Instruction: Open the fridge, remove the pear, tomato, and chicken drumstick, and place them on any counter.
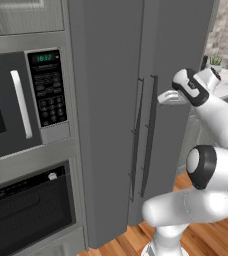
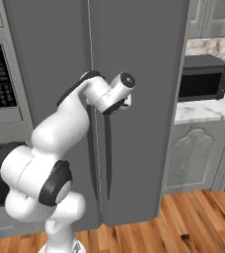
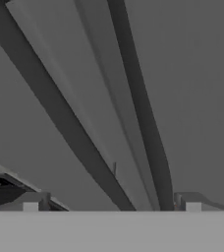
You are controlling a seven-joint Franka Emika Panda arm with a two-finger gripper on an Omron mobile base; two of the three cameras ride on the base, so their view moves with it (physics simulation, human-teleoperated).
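– Where was your gripper [image 1: 162, 98] relative to the fridge [image 1: 111, 100]?

– Just beside its two handles [image 1: 145, 135], fingers spread wide, holding nothing. Both doors were shut.

– Room around it?

– You had one oven column [image 1: 28, 150] at the fridge's left edge and the counter [image 2: 203, 109] at its right edge.

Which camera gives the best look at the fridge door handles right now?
The left base view: both fridge handles show full length, with the open gripper beside the right one. The right base view has the arm covering their upper parts; the hand view shows close slanted stretches.
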